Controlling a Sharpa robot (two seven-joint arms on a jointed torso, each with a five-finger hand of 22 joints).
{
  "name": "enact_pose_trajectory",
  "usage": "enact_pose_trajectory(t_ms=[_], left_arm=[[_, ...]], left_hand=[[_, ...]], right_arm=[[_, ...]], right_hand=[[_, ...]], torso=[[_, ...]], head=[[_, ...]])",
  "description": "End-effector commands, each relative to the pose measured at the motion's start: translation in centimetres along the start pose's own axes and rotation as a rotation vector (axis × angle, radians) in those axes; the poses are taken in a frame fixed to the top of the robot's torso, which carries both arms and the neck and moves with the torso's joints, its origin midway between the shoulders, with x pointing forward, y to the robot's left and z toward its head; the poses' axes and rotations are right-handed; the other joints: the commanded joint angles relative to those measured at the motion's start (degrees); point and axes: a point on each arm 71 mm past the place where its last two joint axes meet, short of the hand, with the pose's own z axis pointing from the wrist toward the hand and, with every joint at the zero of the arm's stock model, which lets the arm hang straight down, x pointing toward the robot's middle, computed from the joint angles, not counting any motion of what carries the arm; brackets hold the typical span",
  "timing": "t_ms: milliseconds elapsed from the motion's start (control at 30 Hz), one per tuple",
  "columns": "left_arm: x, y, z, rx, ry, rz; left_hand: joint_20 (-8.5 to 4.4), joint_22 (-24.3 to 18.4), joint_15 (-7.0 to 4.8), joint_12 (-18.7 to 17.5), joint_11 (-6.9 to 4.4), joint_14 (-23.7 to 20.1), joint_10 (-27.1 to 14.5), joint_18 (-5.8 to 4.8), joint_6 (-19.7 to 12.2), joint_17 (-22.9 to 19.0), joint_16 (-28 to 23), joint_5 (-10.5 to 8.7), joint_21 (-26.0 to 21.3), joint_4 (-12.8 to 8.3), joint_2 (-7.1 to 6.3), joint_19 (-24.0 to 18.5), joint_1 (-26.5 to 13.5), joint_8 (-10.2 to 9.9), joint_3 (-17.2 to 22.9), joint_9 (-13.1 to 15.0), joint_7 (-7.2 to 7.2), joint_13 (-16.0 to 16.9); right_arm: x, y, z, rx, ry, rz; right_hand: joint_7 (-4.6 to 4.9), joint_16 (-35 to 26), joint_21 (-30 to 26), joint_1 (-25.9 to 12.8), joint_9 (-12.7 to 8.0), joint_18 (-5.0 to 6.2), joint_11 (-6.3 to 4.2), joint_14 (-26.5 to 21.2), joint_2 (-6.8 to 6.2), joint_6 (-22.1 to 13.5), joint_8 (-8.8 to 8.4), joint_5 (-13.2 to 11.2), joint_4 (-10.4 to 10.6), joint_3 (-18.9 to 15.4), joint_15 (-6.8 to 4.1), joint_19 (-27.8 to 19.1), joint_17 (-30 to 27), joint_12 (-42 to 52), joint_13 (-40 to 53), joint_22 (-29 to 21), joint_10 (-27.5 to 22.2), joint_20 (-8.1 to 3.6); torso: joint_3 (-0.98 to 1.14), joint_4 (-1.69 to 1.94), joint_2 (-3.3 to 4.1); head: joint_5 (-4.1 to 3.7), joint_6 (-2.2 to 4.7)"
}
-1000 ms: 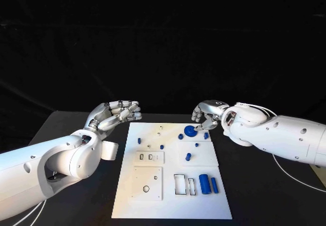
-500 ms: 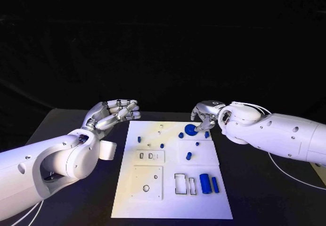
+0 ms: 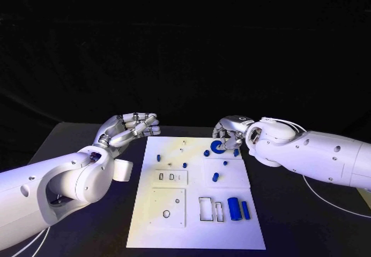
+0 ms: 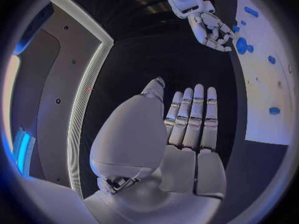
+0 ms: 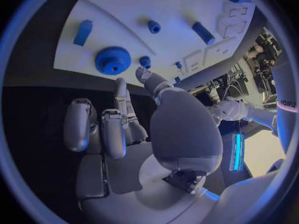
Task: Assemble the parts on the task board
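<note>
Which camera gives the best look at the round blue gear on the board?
The right wrist view: the blue gear sits unobstructed with its toothed rim clear. The head view shows it partly behind the right hand; the left wrist view shows it small and distant.

Left hand (image 4: 187,134) held part open with curled fingers (image 4: 198,109) beside the task board (image 4: 268,84).

Dim, dark surroundings; fisheye-warped edges.
</note>
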Motion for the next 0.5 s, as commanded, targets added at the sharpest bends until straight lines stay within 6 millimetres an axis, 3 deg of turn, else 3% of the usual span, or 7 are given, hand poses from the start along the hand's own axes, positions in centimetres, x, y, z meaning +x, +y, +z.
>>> enact_pose_trajectory(t_ms=[33,233,500], left_arm=[[0.2,-0.1,0.1,0.002,0.016,-0.013],[0.2,-0.1,0.1,0.002,0.016,-0.013],[0.1,-0.1,0.1,0.001,0.015,-0.012]], left_hand=[[0.09,-0.1,0.10,-0.2,0.12,-0.3,-0.1,0.20,-0.2,0.1,-0.4,-0.25,-0.2,0.2,-0.18,0.4,-0.4,-0.2,-0.2,-0.1,0.41,0.0],[0.10,-0.1,0.10,-0.2,0.12,-0.3,-0.1,0.20,-0.2,0.1,-0.4,-0.28,-0.2,0.2,-0.18,0.4,-0.4,-0.2,-0.2,-0.1,0.41,0.0],[0.10,-0.1,0.10,-0.2,0.12,-0.3,-0.1,0.20,-0.2,0.1,-0.4,-0.28,-0.2,0.2,-0.18,0.4,-0.4,-0.2,-0.2,-0.1,0.41,0.0]], right_arm=[[-0.1,1.3,-0.2,-0.067,-0.037,-0.013],[0.3,2.7,-0.6,-0.105,-0.038,-0.038],[0.9,3.2,-0.5,-0.094,-0.022,-0.060]], right_hand=[[0.74,-0.5,0.0,0.7,0.0,0.13,1.17,3.0,-1.42,1.7,-0.11,-0.1,0.4,4.3,1.32,0.3,0.2,-15.0,-12.8,1.0,-2.6,1.26],[0.89,-0.4,0.2,1.2,-0.6,0.07,1.47,2.9,-1.22,2.3,-0.45,-0.5,0.4,4.7,1.61,0.5,0.0,-17.5,-15.1,1.5,-2.7,1.57],[1.00,-0.5,0.0,1.6,-1.1,0.11,1.72,2.8,-0.94,2.9,-0.64,-0.8,0.5,4.3,1.84,0.4,-0.6,-19.3,-16.8,1.5,-3.1,1.79]], torso=[[-0.01,-0.10,0.29],[-0.09,0.02,0.38],[-0.13,0.02,0.53]], head=[[-0.06,-0.04],[-0.14,-0.29],[-0.12,-0.39]])
